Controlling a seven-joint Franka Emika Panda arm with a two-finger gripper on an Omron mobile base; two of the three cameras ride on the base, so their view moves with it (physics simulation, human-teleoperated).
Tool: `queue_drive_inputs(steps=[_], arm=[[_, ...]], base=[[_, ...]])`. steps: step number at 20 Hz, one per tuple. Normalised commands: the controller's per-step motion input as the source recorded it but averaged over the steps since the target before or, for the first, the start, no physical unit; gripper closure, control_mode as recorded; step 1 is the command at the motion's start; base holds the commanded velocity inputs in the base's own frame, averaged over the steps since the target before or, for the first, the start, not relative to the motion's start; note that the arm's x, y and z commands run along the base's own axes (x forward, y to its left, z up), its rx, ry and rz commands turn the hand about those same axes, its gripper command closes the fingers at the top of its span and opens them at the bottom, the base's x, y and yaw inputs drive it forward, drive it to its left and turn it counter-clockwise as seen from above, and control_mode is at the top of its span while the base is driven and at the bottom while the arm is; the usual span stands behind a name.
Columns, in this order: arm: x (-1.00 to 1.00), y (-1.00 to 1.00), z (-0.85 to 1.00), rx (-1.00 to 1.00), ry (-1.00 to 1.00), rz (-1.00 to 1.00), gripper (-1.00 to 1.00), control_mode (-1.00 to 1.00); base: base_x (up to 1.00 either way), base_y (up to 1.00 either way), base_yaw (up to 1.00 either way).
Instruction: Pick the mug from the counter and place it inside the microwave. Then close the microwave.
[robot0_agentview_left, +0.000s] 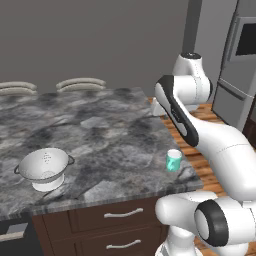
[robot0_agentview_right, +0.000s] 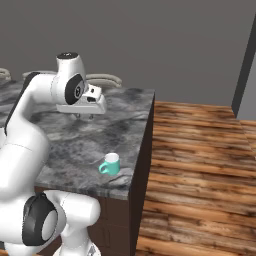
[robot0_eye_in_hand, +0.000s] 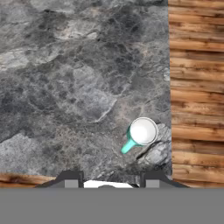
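The small teal-green cylindrical mug (robot0_agentview_left: 173, 160) stands upright near the front right corner of the grey-black veined marble worktop (robot0_agentview_left: 95, 135), close to its right edge, its handle turned toward the worktop's middle. The gripper (robot0_agentview_right: 84, 116) hangs high above the slab, well apart from the mug and about as far from the front edge; its fingertips (robot0_eye_in_hand: 71, 180) stand wide apart, holding nothing. To reach well, bring the gripper to the right over the mug, centre it on the rim, avoid the handle, then descend straight. A white perforated colander bowl (robot0_agentview_left: 45, 169) sits near the front left.
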Motion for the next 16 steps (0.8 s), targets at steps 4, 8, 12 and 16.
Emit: queue_drive_inputs(steps=[4, 8, 12, 16], arm=[[-0.14, 0.00, -0.10, 0.00, 0.04, 0.00, -1.00, -1.00], [-0.21, 0.00, -0.28, 0.00, 0.14, -0.06, -1.00, -1.00], [-0.19, -0.11, -0.28, 0.00, 0.12, -0.08, -1.00, -1.00], [-0.16, -0.22, -0.17, 0.00, 0.03, -0.14, -1.00, -1.00]], base=[[0.00, 0.00, 0.00], [0.00, 0.00, 0.00], [0.00, 0.00, 0.00], [0.00, 0.00, 0.00]])
